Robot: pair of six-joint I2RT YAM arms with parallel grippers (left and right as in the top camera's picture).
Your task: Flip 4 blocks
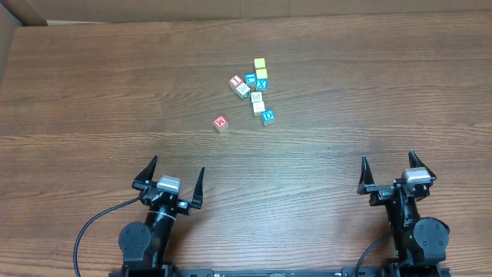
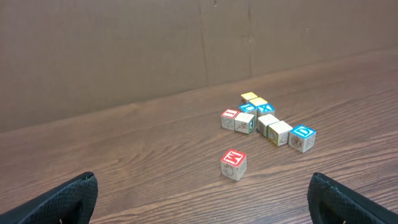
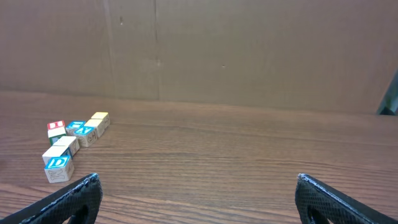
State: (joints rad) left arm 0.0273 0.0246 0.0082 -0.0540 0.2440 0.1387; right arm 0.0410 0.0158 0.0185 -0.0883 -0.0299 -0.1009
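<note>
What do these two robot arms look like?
Both are matte black jointed arms. The black two-fingered left end effector and right end effector each have pointed fingers and a small silver-grey box behind them. A black cable loops from the left arm's gripper.

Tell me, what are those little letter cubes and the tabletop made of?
The red M block and blue D block look like pale wood, faces painted matte: bare tan sides show. The table shows brown wood grain with a slight sheen, perhaps laminate.
</note>
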